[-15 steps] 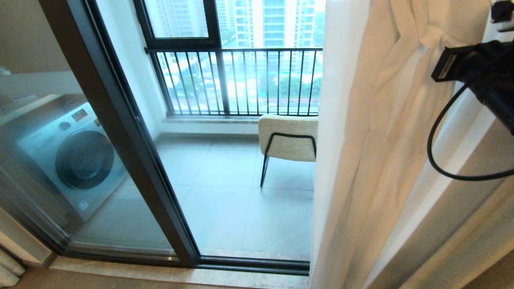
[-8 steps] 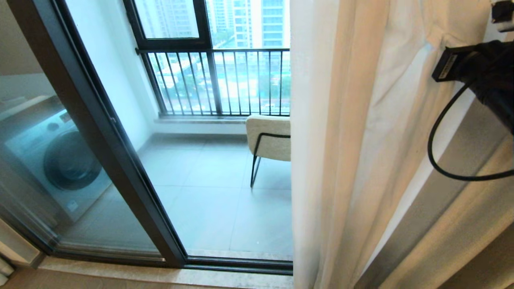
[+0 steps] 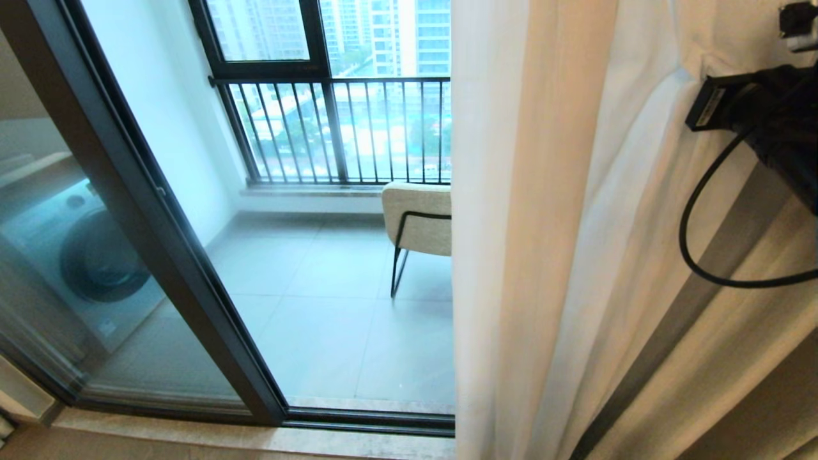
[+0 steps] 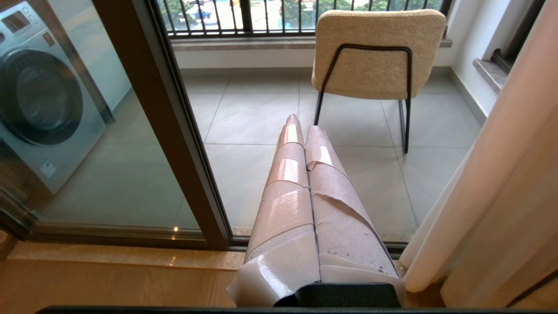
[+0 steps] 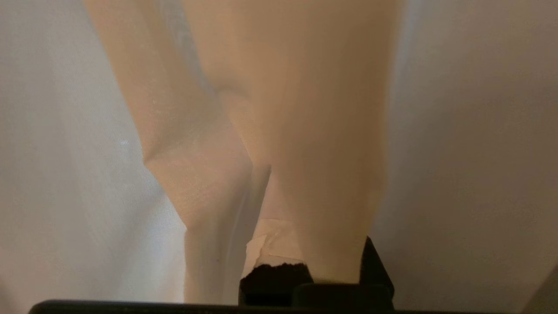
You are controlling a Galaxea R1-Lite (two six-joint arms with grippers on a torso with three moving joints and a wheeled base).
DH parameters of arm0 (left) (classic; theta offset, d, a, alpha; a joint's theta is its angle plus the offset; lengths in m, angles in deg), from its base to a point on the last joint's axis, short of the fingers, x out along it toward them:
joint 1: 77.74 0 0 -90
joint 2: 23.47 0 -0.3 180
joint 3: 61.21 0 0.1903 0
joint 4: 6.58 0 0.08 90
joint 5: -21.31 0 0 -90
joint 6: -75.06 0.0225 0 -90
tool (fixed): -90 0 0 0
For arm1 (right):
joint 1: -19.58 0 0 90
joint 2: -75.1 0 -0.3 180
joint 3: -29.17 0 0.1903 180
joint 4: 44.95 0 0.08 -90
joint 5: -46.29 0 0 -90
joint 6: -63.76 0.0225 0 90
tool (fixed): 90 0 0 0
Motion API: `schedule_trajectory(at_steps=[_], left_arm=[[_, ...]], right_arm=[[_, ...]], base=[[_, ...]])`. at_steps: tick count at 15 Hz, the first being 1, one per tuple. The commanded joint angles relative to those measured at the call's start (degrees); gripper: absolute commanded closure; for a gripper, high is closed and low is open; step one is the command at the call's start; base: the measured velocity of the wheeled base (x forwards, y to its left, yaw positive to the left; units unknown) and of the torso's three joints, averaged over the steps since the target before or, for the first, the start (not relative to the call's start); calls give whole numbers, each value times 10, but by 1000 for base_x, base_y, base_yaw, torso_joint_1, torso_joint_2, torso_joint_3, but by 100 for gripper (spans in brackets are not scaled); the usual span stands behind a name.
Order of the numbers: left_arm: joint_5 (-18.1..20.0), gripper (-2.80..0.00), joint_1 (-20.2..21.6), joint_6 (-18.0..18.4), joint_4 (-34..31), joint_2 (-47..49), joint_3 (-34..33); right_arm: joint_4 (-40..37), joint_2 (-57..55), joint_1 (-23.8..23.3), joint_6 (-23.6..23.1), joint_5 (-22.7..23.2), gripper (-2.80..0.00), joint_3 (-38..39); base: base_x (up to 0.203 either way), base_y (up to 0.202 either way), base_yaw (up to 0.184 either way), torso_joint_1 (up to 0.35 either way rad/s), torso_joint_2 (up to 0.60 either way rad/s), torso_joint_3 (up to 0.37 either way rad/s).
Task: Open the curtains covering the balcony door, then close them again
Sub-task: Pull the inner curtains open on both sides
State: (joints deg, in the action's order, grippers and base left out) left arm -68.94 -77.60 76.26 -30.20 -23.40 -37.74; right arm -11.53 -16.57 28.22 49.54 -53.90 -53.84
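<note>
The right gripper (image 5: 279, 205) is pinching the curtains (image 3: 575, 243): in its wrist view the taped fingers (image 5: 272, 244) are sitting almost wholly under a bunched fold of sheer white cloth, and only a strip of tape and the black base are showing. The fingers are pressed nearly together with the fabric seemingly caught between them, though the cloth is draping over the tips, so the exact grip line is hard to make out. In the head view the right arm (image 3: 760, 121) is reaching in at about 2 o'clock, its black housing and looping cable lying against the gathered fabric, which is puckering toward the arm near the top.

The left gripper (image 4: 305, 131) is holding nothing. Its two tape-wrapped fingers (image 4: 287, 174) are lying pressed together along their whole length, pointing toward 12 o'clock at the chair (image 4: 375, 52), well apart from it and touching no cloth.

The curtains are hanging as a bunched panel filling the head view from 12 o'clock down to 5 o'clock, the leading edge falling straight just right of centre. The balcony door (image 3: 160, 255) is standing uncovered on the 9 o'clock side, its dark frame slanting down to the sill, with a washing machine (image 3: 89, 255) showing through the glass at 9 o'clock. The black-barred railing (image 3: 332, 128) is running across at 11 o'clock, behind the half-hidden chair.
</note>
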Motion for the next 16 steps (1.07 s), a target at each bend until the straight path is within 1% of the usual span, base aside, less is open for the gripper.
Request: schedule_trajectory(at_steps=[1,5,7,8,11,16], left_arm=[[0,0,0,0,0,0,0],[0,0,0,0,1,0,0],[0,0,0,0,0,0,0],[0,0,0,0,0,0,0],[0,0,0,0,0,0,0],[0,0,0,0,0,0,0]], right_arm=[[4,0,0,-1,-1,0,0],[2,0,0,-1,-1,0,-8],[1,1,-12,-1,-1,0,-11],[-1,1,-24,-1,-1,0,-12],[-6,-2,-82,4,1,0,-29],[-58,-6,-161,26,7,0,-103]], base=[[0,0,0,0,0,0],[0,0,0,0,0,0],[0,0,0,0,0,0],[0,0,0,0,0,0],[0,0,0,0,0,0],[0,0,0,0,0,0]])
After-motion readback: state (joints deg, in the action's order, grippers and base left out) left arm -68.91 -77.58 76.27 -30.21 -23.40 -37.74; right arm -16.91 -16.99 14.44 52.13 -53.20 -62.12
